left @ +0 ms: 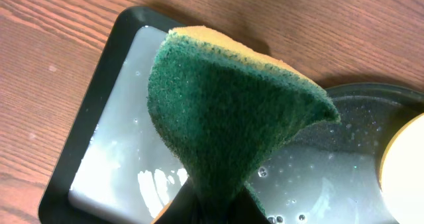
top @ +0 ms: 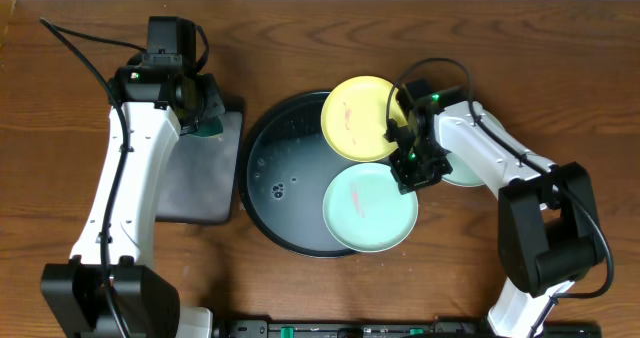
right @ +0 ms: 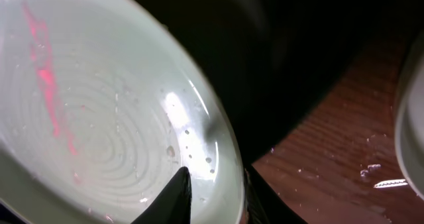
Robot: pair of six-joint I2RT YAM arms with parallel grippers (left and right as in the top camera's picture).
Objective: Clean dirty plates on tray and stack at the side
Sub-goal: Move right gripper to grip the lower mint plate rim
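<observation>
Green-and-yellow scouring sponge (left: 232,111), pinched in my left tool (left: 211,207); my right tool (right: 215,194) is part open at the rim of the pale mint-green round plate (right: 99,118).

**Surfaces and materials in front of you**

Your table (top: 300,38) is dark brown wood with a clear grain and a low satin sheen. The sponge (left: 225,111) has a coarse, fibrous green scouring face over fine-pored yellow foam. The round tray (top: 275,178) reads as black plastic, glossy and beaded with water drops. The rectangular tray (left: 99,85) has a duller black rim around a milky wet film. The green plate (right: 99,118) is smooth, shiny and wet, with faint concentric rings; the yellow plate (top: 358,118) looks equally smooth. The arms (top: 130,178) wear smooth white plastic shells.
</observation>
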